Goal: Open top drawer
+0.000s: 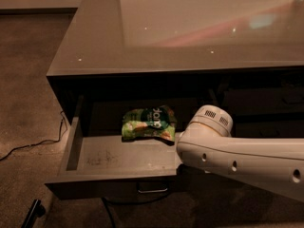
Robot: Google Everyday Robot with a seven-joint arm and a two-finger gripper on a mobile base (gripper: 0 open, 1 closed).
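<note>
The top drawer (109, 156) stands pulled far out from the left column of the dark cabinet, its grey inside showing. Its small loop handle (153, 190) shows under the front edge. A green snack bag (148, 123) lies at the back of the drawer. My white arm (242, 158) reaches in from the right across the drawer's right front corner. The gripper is hidden behind the arm's white shell, somewhere low near the drawer front.
The cabinet's glossy grey top (190, 32) overhangs the drawer. Dark drawers of the other column (266, 103) sit to the right. A black cable (28, 145) runs over the carpet at the left, and a black object (33, 213) lies at the bottom left.
</note>
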